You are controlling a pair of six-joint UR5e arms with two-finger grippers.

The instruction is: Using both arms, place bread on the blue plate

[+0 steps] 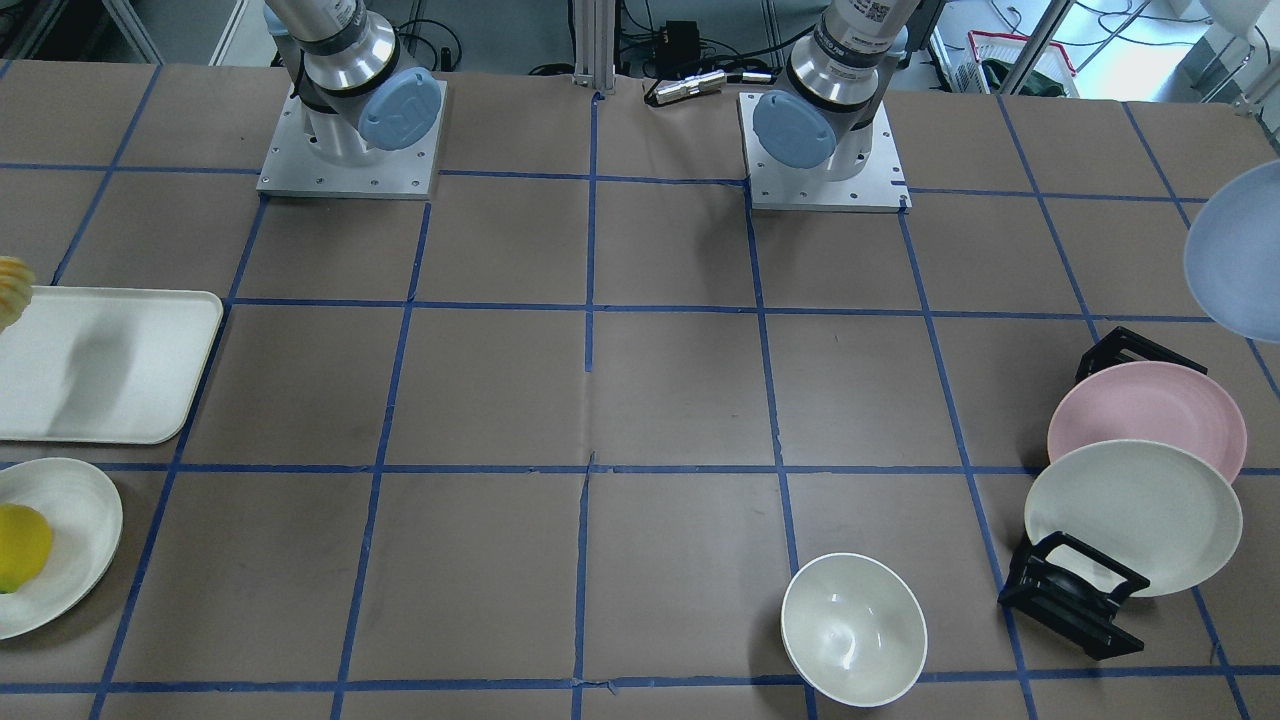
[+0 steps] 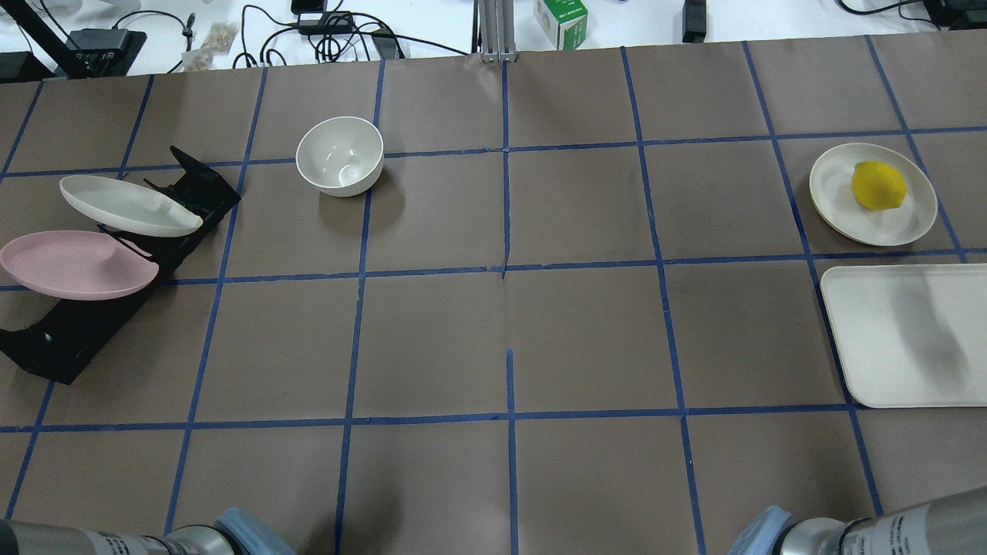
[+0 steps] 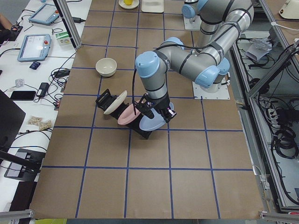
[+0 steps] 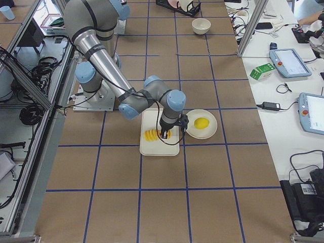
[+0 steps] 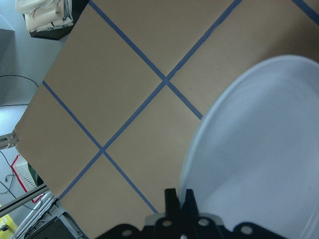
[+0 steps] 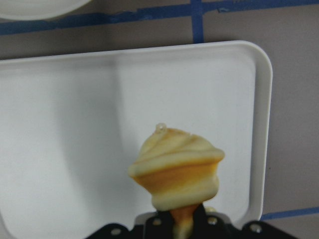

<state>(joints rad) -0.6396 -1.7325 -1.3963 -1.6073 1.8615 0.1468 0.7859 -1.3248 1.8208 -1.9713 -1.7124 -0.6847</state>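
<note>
Brown table [image 2: 586, 339], lemon [image 2: 877, 185] on white plate [image 2: 830, 186], bread [image 6: 175, 172] over tray [image 6: 75, 124]

We see a tabletop [image 2: 586, 339] covered in brown paper, with blue tape [image 2: 506, 208] marking a grid of squares. In the overhead view, at twelve o'clock beyond its far edge, a white bench [image 2: 432, 23] carries black cables [image 2: 324, 35], a green box [image 2: 560, 17] and an aluminium post [image 2: 493, 31]. From the left end, tablets [image 3: 33, 46] lie at ten o'clock; the light is even
</note>
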